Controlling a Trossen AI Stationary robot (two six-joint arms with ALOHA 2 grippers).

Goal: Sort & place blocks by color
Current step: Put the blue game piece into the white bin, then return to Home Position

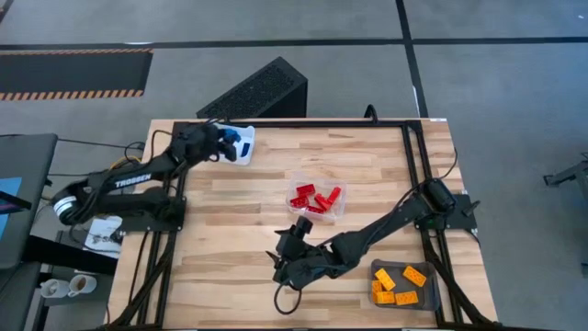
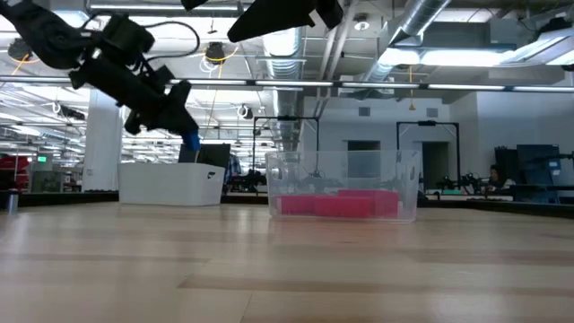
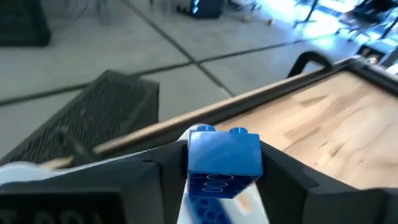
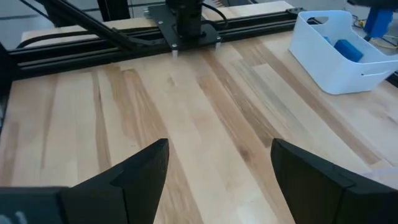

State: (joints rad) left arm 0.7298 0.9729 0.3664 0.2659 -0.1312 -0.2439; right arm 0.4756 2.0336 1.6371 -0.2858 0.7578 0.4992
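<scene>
White "TROSSEN" lettering on the left arm (image 1: 129,181), no other text legible

Industrial lab: exposed ceiling ducts (image 2: 421,27)

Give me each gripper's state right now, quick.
Left gripper: closed on a blue block, above the white tray.
Right gripper: open, empty, over bare table.

the left arm reaches toward the table's far left corner, its left gripper (image 3: 224,171) raised above the tabletop with a blue brick (image 3: 224,158) between its fingers. the right arm stretches low across the near side, its right gripper (image 4: 217,171) standing open with nothing between the fingers.
</scene>
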